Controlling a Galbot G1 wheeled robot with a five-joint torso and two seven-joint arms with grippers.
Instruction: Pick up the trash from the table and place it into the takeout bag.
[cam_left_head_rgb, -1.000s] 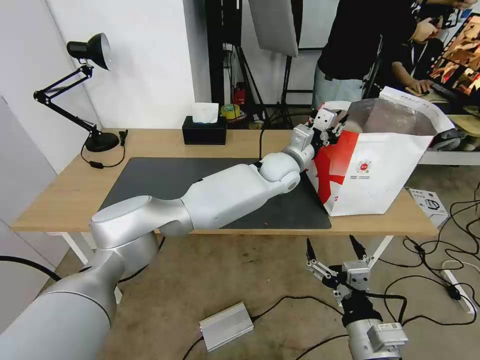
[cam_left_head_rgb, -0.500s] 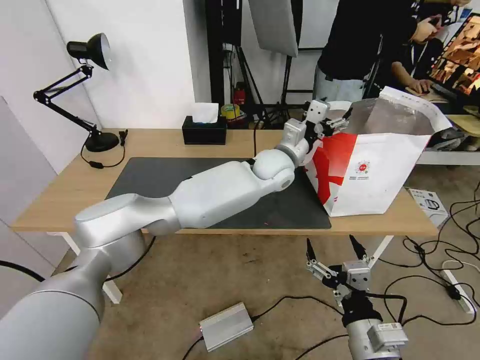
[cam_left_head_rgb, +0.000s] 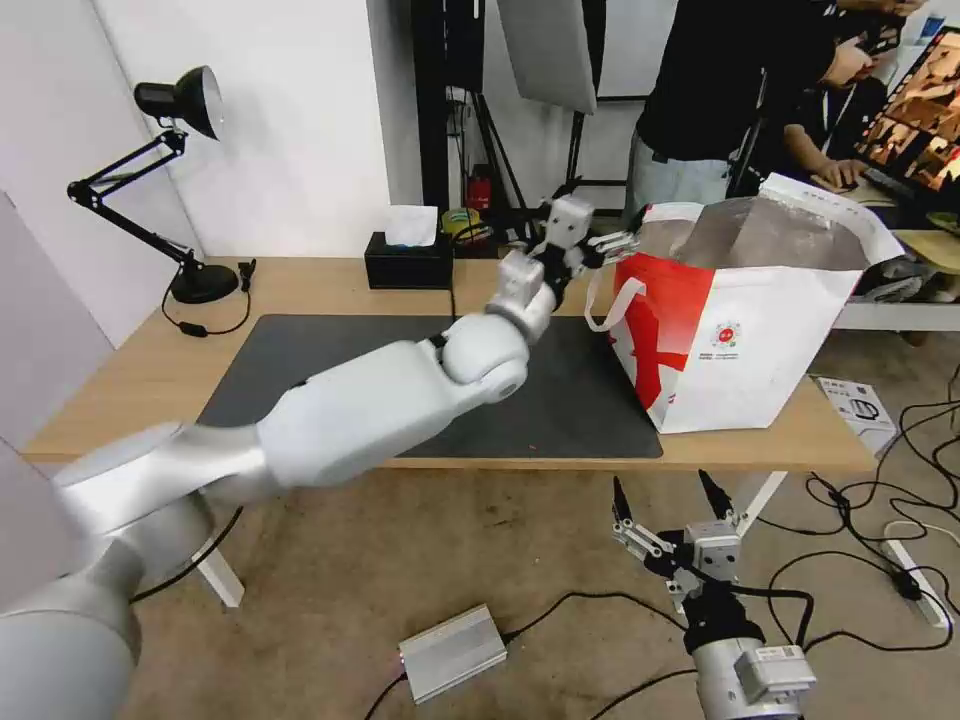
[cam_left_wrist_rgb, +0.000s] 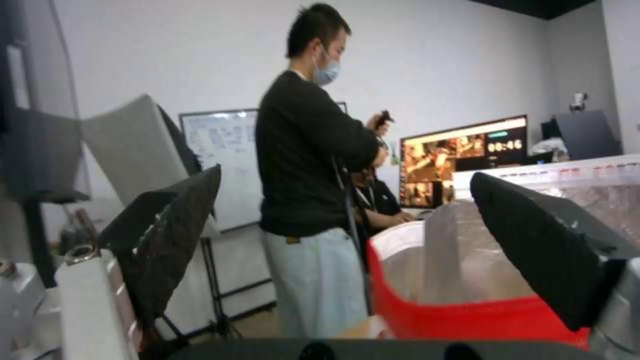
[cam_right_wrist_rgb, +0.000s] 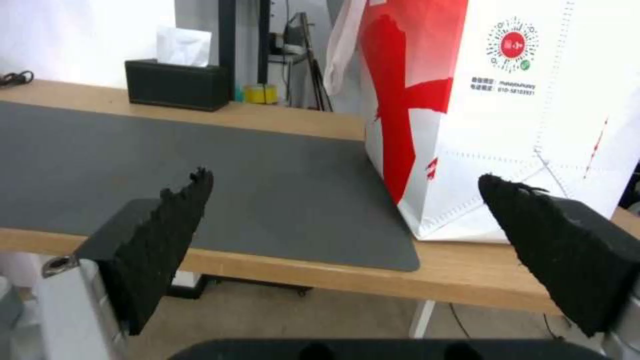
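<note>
The takeout bag (cam_left_head_rgb: 745, 335) stands open on the right end of the table (cam_left_head_rgb: 300, 285), with its foil lining showing. My left gripper (cam_left_head_rgb: 590, 228) hovers open and empty just left of the bag's rim, above the mat's (cam_left_head_rgb: 330, 360) far edge. In the left wrist view the left gripper (cam_left_wrist_rgb: 345, 174) has its jaws wide apart, with the bag's red rim (cam_left_wrist_rgb: 467, 315) beyond them. My right gripper (cam_left_head_rgb: 670, 500) is parked open below the table's front edge, and its own view (cam_right_wrist_rgb: 345, 176) faces the mat (cam_right_wrist_rgb: 200, 165) and the bag (cam_right_wrist_rgb: 507, 125). The trash is out of view.
A black tissue box (cam_left_head_rgb: 408, 262) and a desk lamp (cam_left_head_rgb: 185, 180) stand at the table's back. People stand behind the bag. Cables (cam_left_head_rgb: 900, 560) and a silver box (cam_left_head_rgb: 452, 652) lie on the floor.
My left arm has pulled back to the left and risen away from the bag's rim. The bag's strap handle now hangs free on its left side. The right arm has not moved.
</note>
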